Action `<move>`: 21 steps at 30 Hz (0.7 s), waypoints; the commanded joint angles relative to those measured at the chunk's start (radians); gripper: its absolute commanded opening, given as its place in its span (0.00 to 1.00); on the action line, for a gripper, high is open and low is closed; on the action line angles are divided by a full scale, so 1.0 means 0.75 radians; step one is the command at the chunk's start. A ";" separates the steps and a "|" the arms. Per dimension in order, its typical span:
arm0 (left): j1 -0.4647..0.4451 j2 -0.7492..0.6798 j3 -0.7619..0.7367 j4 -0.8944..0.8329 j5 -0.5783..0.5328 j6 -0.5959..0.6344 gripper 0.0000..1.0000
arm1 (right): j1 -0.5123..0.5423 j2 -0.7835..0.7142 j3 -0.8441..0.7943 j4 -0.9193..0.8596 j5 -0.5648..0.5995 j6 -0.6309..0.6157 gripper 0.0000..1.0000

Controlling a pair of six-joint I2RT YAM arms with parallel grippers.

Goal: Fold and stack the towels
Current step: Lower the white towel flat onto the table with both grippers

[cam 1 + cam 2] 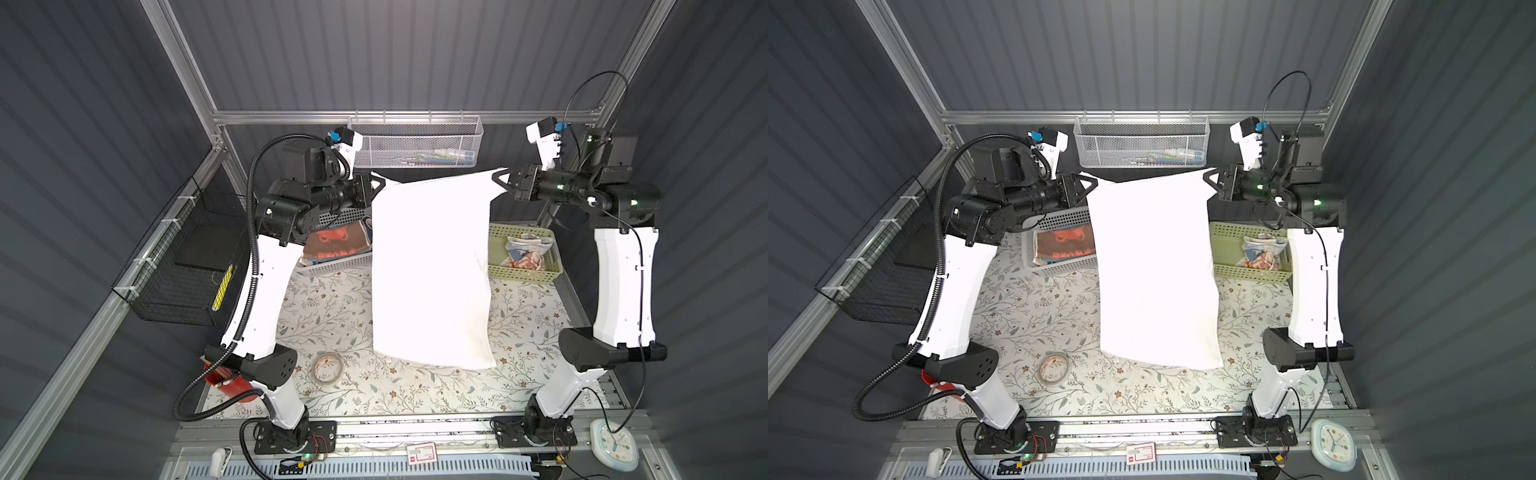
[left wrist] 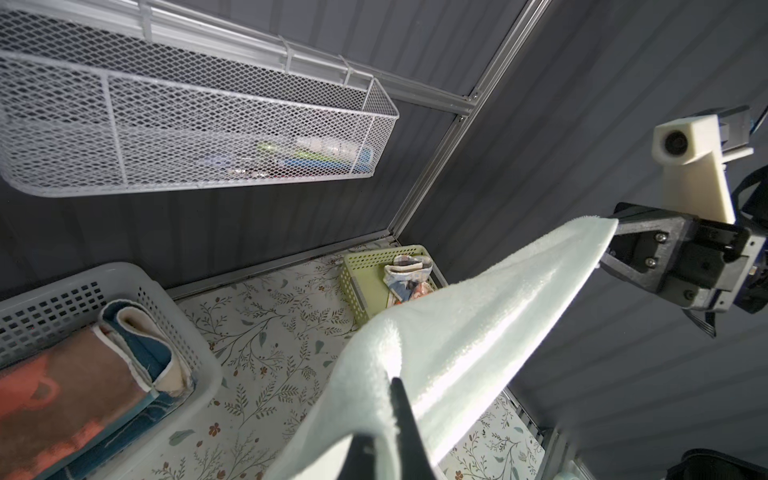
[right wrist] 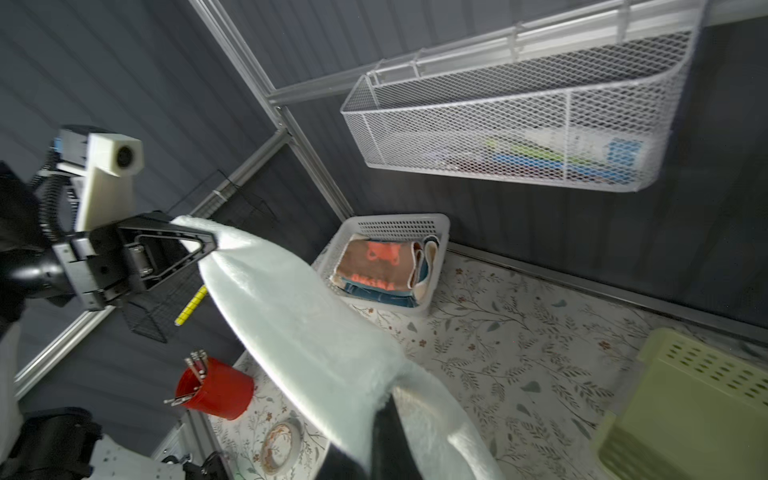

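Above the mat (image 1: 332,316), left tool (image 1: 380,183) and right tool (image 1: 500,178) clamp white towel (image 1: 432,270) corners.

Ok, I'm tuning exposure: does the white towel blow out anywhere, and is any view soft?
In both top views the white towel is blown out, texture lost; in the left wrist view its pile shows, with a glare streak; the right wrist view is softer, pile smeared.

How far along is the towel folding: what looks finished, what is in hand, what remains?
Done: a folded coral-and-brown towel lies on a folded blue towel in the white basket. In hand: the plain white towel hangs spread, left jaws and right jaws each shut on a top corner. Left: fold and stack it, then the crumpled patterned towel in the green basket.
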 commanded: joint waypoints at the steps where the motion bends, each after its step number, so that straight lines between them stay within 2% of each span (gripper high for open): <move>1: 0.034 -0.184 -0.039 0.089 0.011 0.002 0.00 | -0.035 -0.220 0.014 0.126 -0.127 0.055 0.00; 5: 0.034 -0.311 -0.105 0.234 0.156 -0.114 0.00 | -0.035 -0.390 -0.052 0.163 -0.144 0.074 0.00; 9: 0.032 -0.407 -0.091 0.283 0.198 -0.166 0.00 | -0.036 -0.550 -0.102 0.225 -0.134 0.103 0.00; 13: 0.034 -0.445 -0.028 0.249 0.184 -0.159 0.00 | -0.039 -0.605 -0.084 0.261 -0.116 0.132 0.00; 17: 0.034 -0.429 0.042 0.172 0.144 -0.127 0.00 | -0.049 -0.572 -0.043 0.247 -0.089 0.136 0.00; 21: 0.034 -0.374 0.122 0.058 0.018 -0.054 0.00 | -0.061 -0.508 -0.039 0.272 -0.051 0.152 0.00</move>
